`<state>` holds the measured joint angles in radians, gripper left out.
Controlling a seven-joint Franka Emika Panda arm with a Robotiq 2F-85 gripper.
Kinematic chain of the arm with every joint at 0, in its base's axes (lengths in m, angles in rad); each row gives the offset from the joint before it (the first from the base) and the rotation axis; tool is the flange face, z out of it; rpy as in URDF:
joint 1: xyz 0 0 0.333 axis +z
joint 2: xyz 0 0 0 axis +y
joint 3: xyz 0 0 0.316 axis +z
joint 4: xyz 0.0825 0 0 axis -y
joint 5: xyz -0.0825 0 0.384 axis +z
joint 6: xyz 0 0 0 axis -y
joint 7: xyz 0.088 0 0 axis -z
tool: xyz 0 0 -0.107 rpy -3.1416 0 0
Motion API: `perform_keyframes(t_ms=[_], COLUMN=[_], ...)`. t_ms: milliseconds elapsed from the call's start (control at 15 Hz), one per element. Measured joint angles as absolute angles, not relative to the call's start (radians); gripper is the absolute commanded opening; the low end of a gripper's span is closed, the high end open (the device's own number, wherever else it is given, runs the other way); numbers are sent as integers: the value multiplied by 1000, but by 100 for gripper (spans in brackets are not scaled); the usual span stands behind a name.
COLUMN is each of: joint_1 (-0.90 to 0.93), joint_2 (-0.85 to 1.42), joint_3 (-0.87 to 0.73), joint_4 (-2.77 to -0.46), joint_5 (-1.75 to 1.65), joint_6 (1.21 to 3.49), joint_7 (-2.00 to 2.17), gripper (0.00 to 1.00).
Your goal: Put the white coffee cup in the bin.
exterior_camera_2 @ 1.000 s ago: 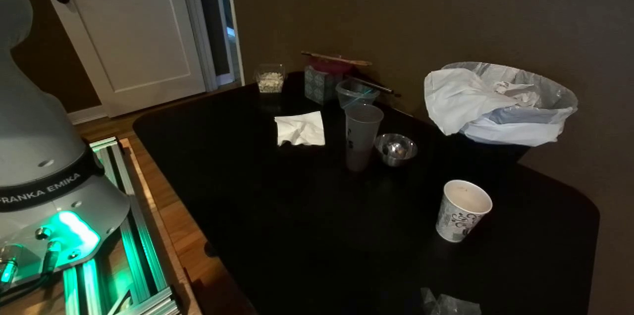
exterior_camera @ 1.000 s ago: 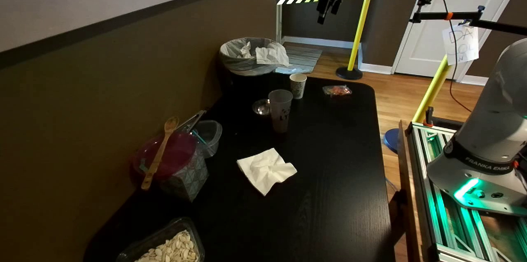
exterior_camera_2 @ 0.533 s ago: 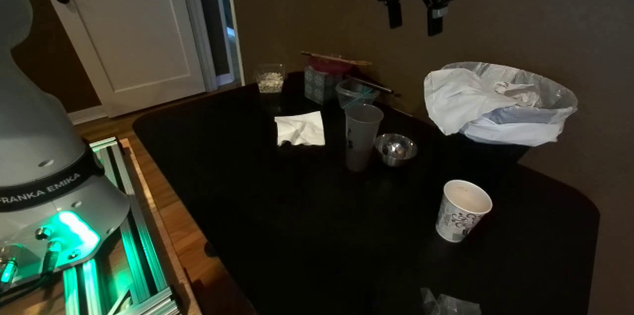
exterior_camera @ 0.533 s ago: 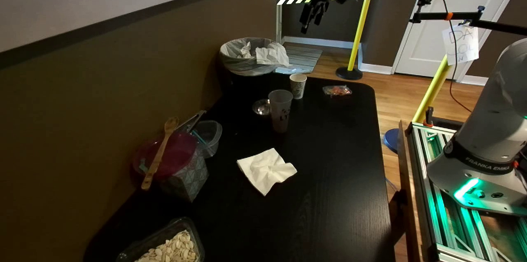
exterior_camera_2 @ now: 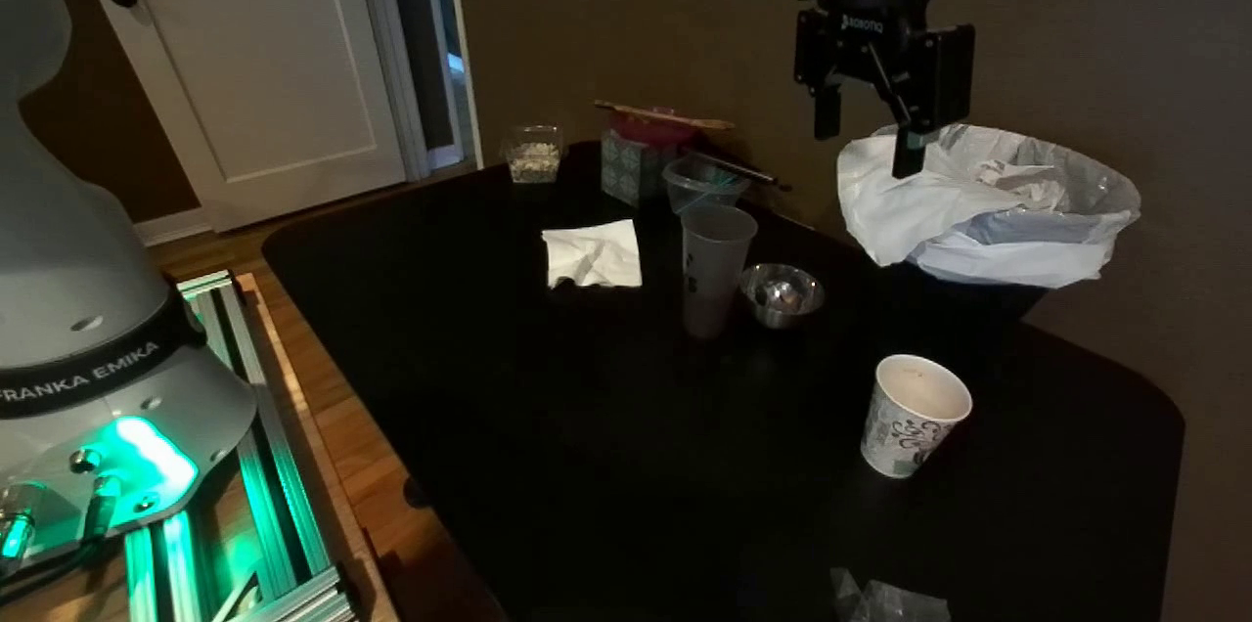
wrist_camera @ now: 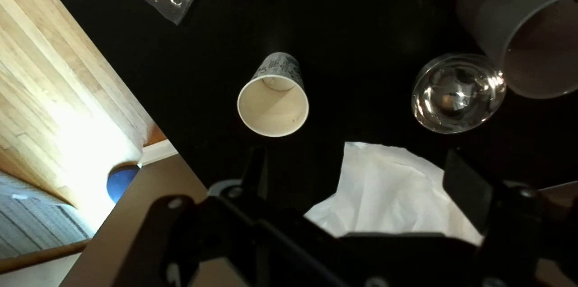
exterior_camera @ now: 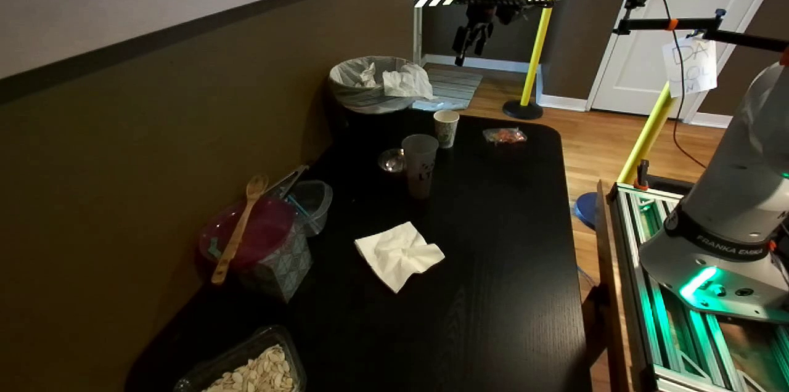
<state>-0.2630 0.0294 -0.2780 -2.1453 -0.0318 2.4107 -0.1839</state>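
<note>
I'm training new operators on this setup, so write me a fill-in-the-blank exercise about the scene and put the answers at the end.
The gripper holds nothing and is not shut but ____.
Of the white coffee cup and the tumbler, the taller is the ____.
The napkin on the table is coloured ____.
The robot's base bears the name FRANKA ____.

Missing words: open; tumbler; white; EMIKA.
</note>
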Motion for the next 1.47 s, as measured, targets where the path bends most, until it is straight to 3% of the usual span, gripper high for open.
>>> perform_keyframes(t_ms=[800, 1467], joint_1=[-284, -302], joint_2=[292, 350], joint_3=[-278, -276], joint_4=[-1925, -1884], joint_5=[-12, -3], joint_6=[2309, 2309], joint_7=[-80, -64], gripper=[100, 100])
